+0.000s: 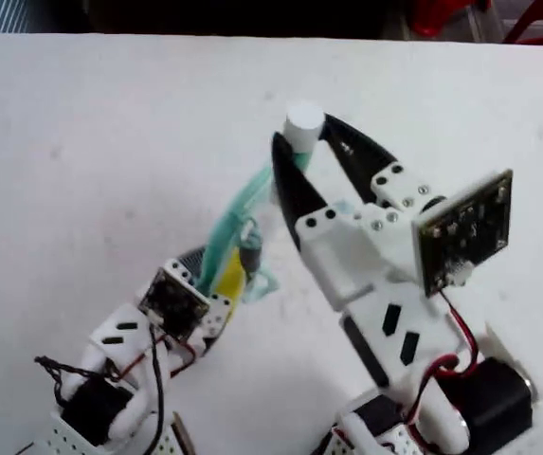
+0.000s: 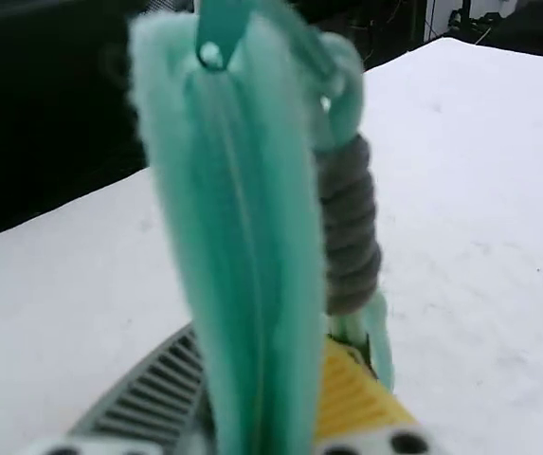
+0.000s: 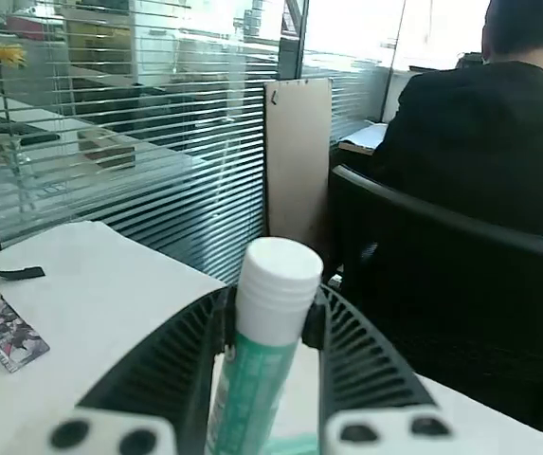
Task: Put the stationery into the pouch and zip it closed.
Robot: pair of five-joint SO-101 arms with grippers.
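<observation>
A teal pouch [image 1: 238, 223] stands on edge over the white table, and my left gripper [image 1: 216, 275] is shut on its lower end. In the left wrist view the fuzzy pouch [image 2: 233, 237] rises between a grey finger [image 2: 148, 398] and a yellow pad [image 2: 352, 398], with its zipper pull [image 2: 209, 52] at the far end and a grey wound charm [image 2: 347, 227] beside it. My right gripper [image 1: 311, 142] is shut on a glue stick [image 1: 304, 121] with a white cap, just beyond the pouch's far end. The glue stick [image 3: 257, 379] has a teal label.
The white table [image 1: 110, 142] stretches wide to the left and beyond the pouch. A small printed card [image 3: 6, 332] and a black strap [image 3: 10, 273] lie on the table in the right wrist view. The table's far edge meets a dark background.
</observation>
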